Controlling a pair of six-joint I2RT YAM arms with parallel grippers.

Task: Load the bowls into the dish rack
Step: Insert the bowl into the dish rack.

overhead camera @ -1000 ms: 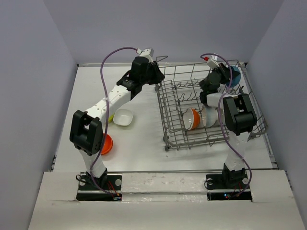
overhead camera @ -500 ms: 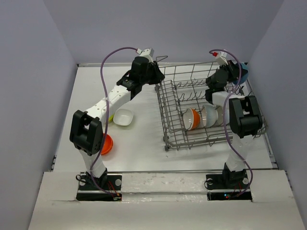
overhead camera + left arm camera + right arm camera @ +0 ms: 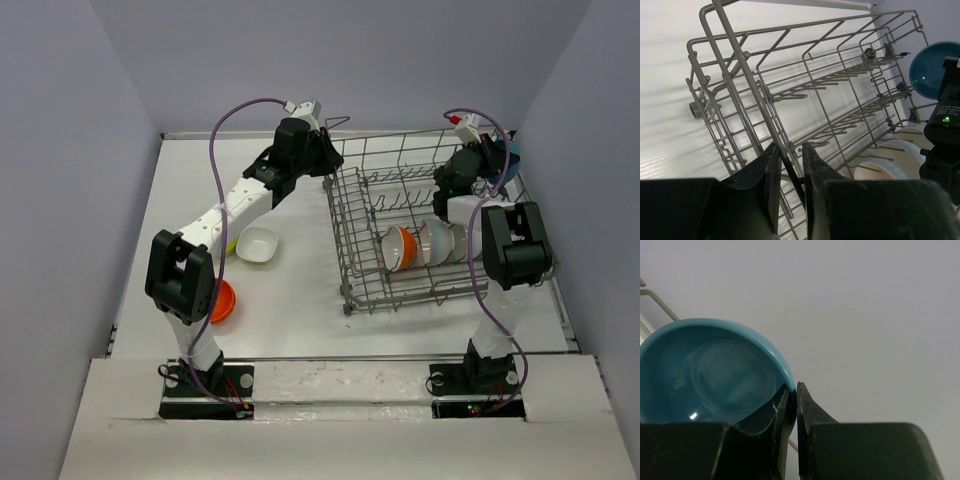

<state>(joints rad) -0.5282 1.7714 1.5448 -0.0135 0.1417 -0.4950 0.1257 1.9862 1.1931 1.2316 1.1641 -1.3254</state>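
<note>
A blue bowl [image 3: 715,370] hung near the bench's [image 3: 290,290] far right corner, its rim pinched in the right gripper [image 3: 792,400]. The dish rack [image 3: 345,240] filled the bench's right half, an orange bowl [image 3: 400,247] and white bowls [image 3: 435,242] standing inside. The left gripper [image 3: 790,150] clenched a wire at the rack's far left.
</note>
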